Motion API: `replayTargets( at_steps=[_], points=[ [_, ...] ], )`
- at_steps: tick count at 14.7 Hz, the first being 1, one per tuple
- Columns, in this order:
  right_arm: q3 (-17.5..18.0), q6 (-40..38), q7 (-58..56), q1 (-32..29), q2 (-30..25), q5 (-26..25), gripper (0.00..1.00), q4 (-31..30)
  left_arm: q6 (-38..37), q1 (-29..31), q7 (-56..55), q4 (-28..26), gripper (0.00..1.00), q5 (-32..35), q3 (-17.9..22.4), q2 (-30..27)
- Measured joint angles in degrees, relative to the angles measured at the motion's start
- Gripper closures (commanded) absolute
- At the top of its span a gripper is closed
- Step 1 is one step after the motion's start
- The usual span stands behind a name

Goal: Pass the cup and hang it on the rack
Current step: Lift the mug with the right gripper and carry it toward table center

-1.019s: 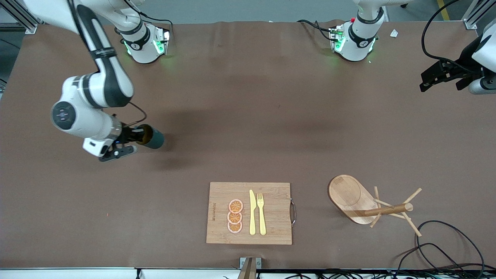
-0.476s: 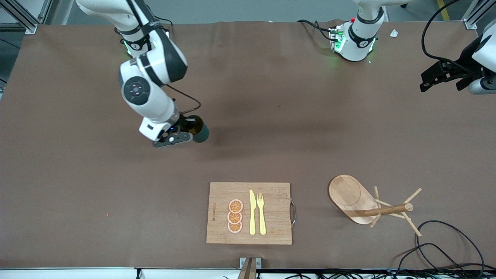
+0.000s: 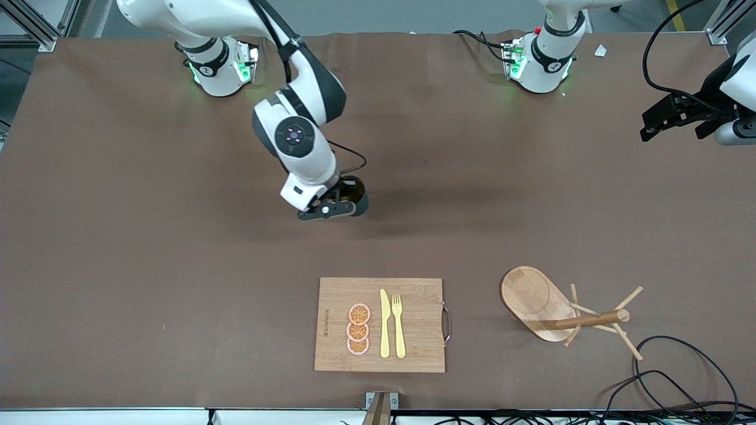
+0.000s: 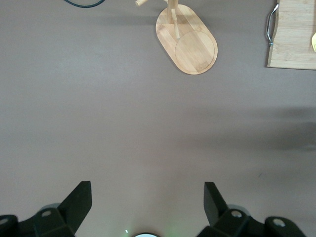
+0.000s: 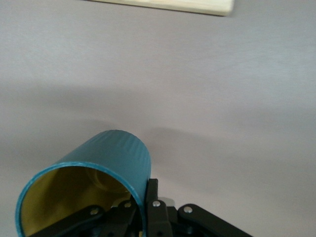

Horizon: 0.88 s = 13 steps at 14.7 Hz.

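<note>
gripping the cup [image 3: 356, 200] by its rim, right tool [image 3: 336, 208] holds it over mid-table.

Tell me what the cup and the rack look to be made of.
The cup, clamped at its rim by the right gripper: probably glazed ceramic, from its smooth teal ribbed wall and glossy yellowish inside, though coated metal or plastic is possible. The rack: light unpainted wood, with visible grain on the oval base.

Brown table [image 3: 118, 283] (evenly lit) with grey floor [image 3: 378, 15] above.
</note>
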Motion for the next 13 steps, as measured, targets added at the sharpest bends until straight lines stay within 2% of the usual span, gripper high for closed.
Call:
replayTargets(
  at_steps=[5,13],
  points=[
    [0.0,2.6,2.6,2.6,5.3,0.0,1.00,3.4,0.0,0.0,0.0,0.0,0.00,0.0,0.0,0.0],
    [-0.1,2.7,2.8,6.5,7.4,0.0,0.95,3.8,0.1,0.1,-0.2,0.0,0.00,0.0,0.1,0.1]
  ],
)
